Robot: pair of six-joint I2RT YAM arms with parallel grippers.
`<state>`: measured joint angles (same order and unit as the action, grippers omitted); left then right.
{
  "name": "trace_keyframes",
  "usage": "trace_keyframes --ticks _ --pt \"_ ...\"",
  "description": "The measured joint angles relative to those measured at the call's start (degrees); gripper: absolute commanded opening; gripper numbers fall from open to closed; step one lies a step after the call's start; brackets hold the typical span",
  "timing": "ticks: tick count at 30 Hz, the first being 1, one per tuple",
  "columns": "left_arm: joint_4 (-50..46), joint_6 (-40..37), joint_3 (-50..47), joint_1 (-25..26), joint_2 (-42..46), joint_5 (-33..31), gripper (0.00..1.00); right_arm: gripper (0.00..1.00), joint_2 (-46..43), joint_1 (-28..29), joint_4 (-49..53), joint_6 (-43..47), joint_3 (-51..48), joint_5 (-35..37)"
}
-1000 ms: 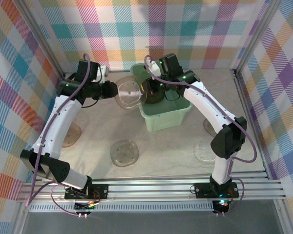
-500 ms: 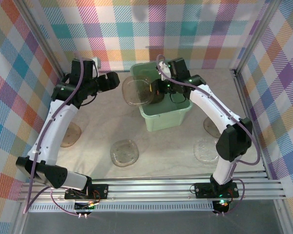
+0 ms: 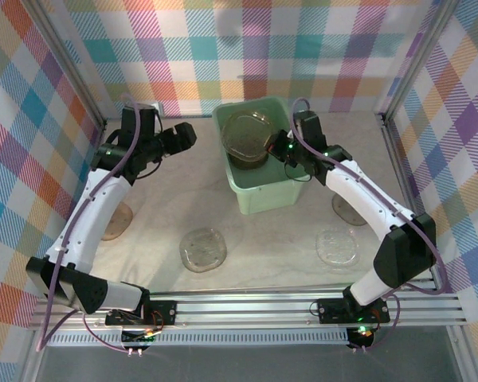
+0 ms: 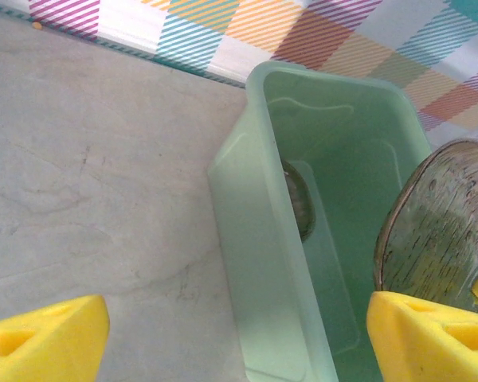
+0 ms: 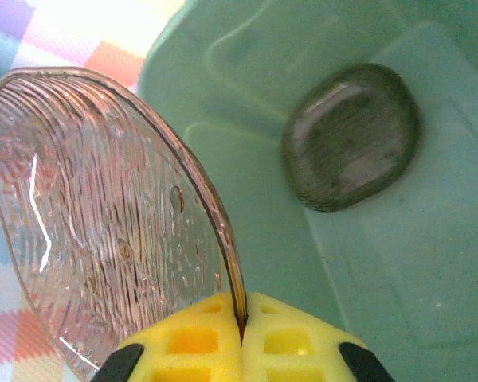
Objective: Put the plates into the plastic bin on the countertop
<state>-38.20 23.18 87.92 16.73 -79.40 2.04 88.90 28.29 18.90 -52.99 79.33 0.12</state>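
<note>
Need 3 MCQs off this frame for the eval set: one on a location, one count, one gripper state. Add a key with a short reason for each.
1. Where is the held plate in the right gripper?
A. flat on the countertop
B. over the plastic bin
C. against the plaid wall

2. In the top view, how many plates lie on the countertop outside the plastic bin?
A. one
B. two
C. four

3. What state is the left gripper in?
A. open, empty
B. shut on a plate
C. shut on the bin rim

Key:
1 B: the right gripper pinches its edge with the bin's inside below it.
2 C: four plates lie around the bin.
3 A: its yellow fingers stand wide apart with nothing between them.
</note>
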Motion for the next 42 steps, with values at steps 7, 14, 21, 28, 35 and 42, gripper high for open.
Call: trace_keyframes --ticks 7,14,21,28,35,42 --pt "2.3 -3.2 1.2 0.0 -7.0 0.9 0.86 0.0 0.9 0.0 1.3 -14.6 -1.5 7.5" --pt "2.9 -5.4 2.1 -0.9 -11.4 2.7 0.87 0.0 7.6 0.2 6.3 -23.4 3.9 11.1" --pt "4.6 -6.1 3.2 -5.2 -14.4 5.2 0.87 0.0 15.2 1.1 9.6 -29.6 10.8 11.2" --pt "5.7 -6.3 3.2 -7.2 -16.7 7.6 0.87 0.0 20.5 1.7 14.5 -33.5 18.2 11.2" --pt "5.7 -7.8 3.5 -7.8 -17.0 8.5 0.87 0.0 23.8 1.7 18.3 -35.9 23.1 11.3" --pt "5.7 -8.7 4.5 -8.1 -17.6 8.4 0.87 0.0 29.6 1.7 20.0 -36.9 28.2 11.4"
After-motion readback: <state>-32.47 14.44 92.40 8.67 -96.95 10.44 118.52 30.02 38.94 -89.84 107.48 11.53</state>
